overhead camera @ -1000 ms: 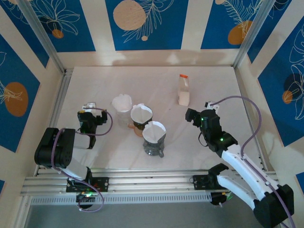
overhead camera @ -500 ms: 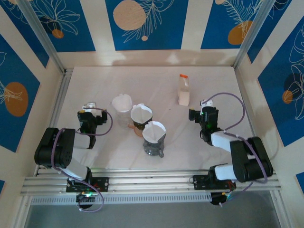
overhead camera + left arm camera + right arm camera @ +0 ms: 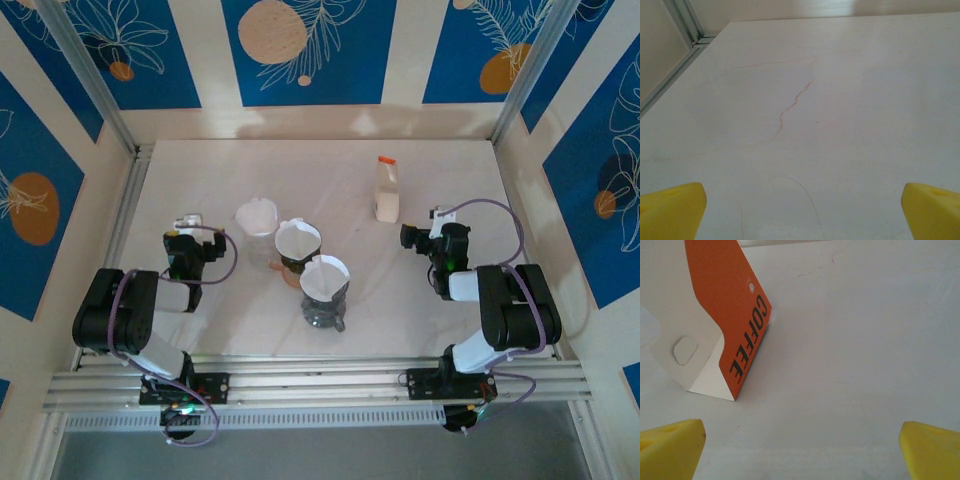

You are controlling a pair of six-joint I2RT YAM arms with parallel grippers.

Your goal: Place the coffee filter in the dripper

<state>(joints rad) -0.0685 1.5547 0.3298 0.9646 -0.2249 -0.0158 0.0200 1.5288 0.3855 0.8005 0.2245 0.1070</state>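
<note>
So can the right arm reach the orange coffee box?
Probably yes. The right gripper is open, and the coffee box sits close ahead, slightly left, with just table between them.

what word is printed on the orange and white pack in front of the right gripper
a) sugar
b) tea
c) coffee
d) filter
c, black capital letters spelling COFFEE run along the orange face of the pack in the right wrist view.
</note>
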